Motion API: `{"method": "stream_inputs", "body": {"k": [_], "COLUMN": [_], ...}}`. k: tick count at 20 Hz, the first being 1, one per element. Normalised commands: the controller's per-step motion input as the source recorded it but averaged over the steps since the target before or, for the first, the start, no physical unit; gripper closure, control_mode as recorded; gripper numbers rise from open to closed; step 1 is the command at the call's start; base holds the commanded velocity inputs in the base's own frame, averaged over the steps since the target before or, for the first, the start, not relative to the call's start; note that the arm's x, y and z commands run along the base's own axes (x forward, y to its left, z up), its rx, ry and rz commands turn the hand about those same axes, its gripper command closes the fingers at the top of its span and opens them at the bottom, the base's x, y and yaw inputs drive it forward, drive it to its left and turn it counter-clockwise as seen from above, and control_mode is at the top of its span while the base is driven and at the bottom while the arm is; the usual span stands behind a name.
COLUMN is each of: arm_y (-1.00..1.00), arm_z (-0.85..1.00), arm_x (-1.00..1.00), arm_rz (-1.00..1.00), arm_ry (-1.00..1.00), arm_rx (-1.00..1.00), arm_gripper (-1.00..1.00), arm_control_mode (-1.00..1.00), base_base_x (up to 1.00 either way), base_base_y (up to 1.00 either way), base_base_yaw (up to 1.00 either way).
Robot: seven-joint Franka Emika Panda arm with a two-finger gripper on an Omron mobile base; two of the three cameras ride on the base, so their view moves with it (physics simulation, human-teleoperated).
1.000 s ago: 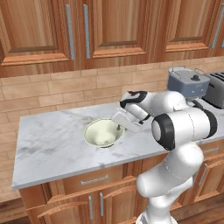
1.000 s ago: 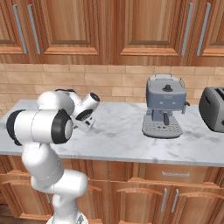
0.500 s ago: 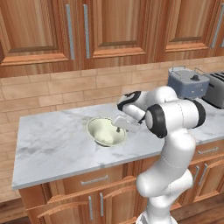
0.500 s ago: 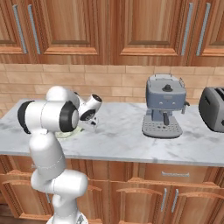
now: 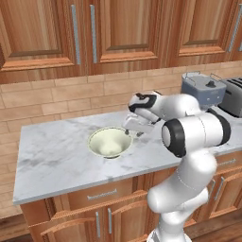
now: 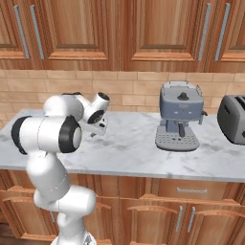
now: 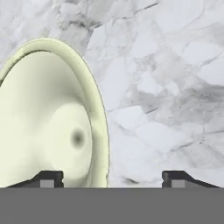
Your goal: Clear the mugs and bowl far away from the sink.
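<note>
The claw [image 7: 112, 178] is spread wide open right at the cream bowl's [image 5: 109, 142] rim on the marble counter [image 5: 52, 160], and I'd guess that bowl is stiff, light and slick, so pinching the thin rim wall looks best.

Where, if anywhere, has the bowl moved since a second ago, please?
No: in the left base view the bowl sits as far left of the coffee machine as before.
</note>
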Motion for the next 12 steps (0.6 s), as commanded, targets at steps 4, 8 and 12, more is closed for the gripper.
{"method": "stream_inputs", "body": {"k": [4, 8, 12], "arm_y": [-0.16, -0.1, 0.0], "arm_z": [0.54, 0.73, 0.79], "arm_x": [-0.61, -0.63, -0.57], "arm_rz": [0.02, 0.01, 0.0], "arm_ry": [-0.1, -0.13, -0.11], "arm_rx": [-0.11, -0.16, -0.19], "arm_gripper": [-1.0, -1.0, -1.0], "arm_control_mode": [-1.0, -1.0, -1.0], "base_base_x": [0.0, 0.0, 0.0], "base_base_y": [0.0, 0.0, 0.0], "base_base_yaw": [0.0, 0.0, 0.0]}}
